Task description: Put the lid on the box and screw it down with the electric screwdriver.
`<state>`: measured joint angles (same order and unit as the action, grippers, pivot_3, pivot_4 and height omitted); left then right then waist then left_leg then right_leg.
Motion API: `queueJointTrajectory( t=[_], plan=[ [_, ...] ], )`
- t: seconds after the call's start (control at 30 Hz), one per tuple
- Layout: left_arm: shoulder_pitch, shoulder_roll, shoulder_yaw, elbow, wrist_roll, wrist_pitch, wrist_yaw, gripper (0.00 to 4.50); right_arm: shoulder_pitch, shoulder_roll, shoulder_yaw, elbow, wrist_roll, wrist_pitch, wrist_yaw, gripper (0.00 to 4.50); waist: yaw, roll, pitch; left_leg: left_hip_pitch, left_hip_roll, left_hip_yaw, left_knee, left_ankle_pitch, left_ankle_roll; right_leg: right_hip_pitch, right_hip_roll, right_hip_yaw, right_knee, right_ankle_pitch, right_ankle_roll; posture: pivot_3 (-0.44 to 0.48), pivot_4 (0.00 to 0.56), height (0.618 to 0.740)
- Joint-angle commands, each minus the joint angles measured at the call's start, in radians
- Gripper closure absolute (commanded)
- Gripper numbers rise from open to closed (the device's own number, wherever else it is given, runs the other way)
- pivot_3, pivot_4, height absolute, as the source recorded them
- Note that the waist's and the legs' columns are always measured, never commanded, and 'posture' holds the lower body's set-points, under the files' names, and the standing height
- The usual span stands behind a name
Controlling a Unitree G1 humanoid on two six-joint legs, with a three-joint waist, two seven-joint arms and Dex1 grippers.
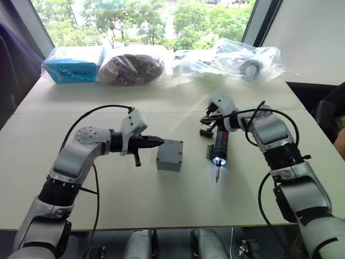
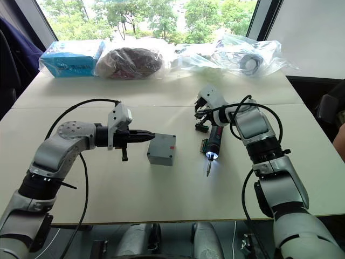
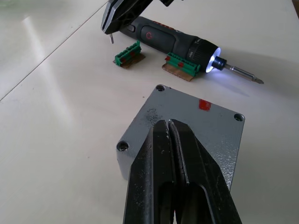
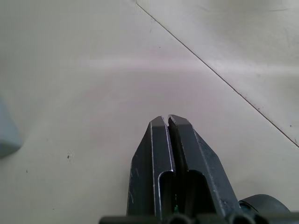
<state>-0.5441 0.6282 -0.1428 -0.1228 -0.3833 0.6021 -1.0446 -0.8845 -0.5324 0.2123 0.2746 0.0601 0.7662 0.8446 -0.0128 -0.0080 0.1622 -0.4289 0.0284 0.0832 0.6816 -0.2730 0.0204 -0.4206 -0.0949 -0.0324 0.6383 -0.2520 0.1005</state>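
The grey box point(image 1: 169, 156) stands mid-table. Its upper face is a flat plate with corner screw holes and a small red mark, the lid point(image 3: 187, 126), lying flush on it. My left gripper point(image 1: 160, 142) is shut and empty, with its tips over the box's left edge; I cannot tell whether they touch. To the right of the box lies the electric screwdriver point(image 1: 220, 147), with its tip lit and its bit pointing toward me. My right gripper point(image 1: 208, 116) is shut on a small screw, just past the screwdriver's rear end.
Two green connector blocks point(image 3: 127, 53) point(image 3: 182, 63) lie beside the screwdriver. A blue carton point(image 1: 73, 65) and clear plastic bags point(image 1: 242, 60) line the far edge of the table point(image 1: 108, 199). A seam crosses the tabletop behind the box.
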Motion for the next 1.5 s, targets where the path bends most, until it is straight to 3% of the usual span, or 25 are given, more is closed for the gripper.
queueJointTrajectory(
  t=[0.03, 0.27, 0.4, 1.5],
  plan=[
    [-0.018, 0.02, 0.029, -0.005, -0.015, -0.01, -0.019, 4.5, -0.001, -0.013, -0.059, -0.147, 0.044, 0.044, -0.006, 4.48, 0.0, 0.0, 0.0, 0.0, 0.0, 0.0, 0.0, 0.0, 0.0, 0.0, 0.0, 0.0, 0.0, 0.0, 0.0, 0.0, 0.15, 0.74],
    [-0.002, 0.108, 0.056, -0.024, -0.048, 0.017, -0.089, 4.5, 0.147, 0.033, -0.096, -0.491, 0.181, 0.059, 0.012, 4.48, 0.0, 0.0, 0.0, 0.0, 0.001, 0.0, -0.001, 0.0, 0.0, -0.001, 0.0, 0.0, 0.0, 0.0, 0.0, 0.0, 0.15, 0.74],
    [-0.006, 0.126, 0.062, -0.01, -0.059, 0.02, -0.102, 4.5, 0.234, 0.033, -0.068, -0.573, 0.178, 0.054, -0.022, 4.48, 0.004, 0.0, 0.0, 0.0, 0.001, 0.0, -0.001, 0.0, 0.0, 0.0, 0.0, 0.0, 0.0, 0.0, 0.0, 0.0, 0.15, 0.74],
    [-0.012, 0.091, 0.039, 0.005, -0.033, 0.004, -0.085, 4.5, 0.317, 0.005, 0.026, -0.579, 0.152, -0.006, -0.063, 4.48, 0.002, 0.0, 0.0, 0.0, 0.0, 0.0, 0.0, 0.0, 0.0, -0.001, 0.0, 0.0, 0.001, 0.0, 0.0, 0.0, 0.15, 0.74]
  ],
)
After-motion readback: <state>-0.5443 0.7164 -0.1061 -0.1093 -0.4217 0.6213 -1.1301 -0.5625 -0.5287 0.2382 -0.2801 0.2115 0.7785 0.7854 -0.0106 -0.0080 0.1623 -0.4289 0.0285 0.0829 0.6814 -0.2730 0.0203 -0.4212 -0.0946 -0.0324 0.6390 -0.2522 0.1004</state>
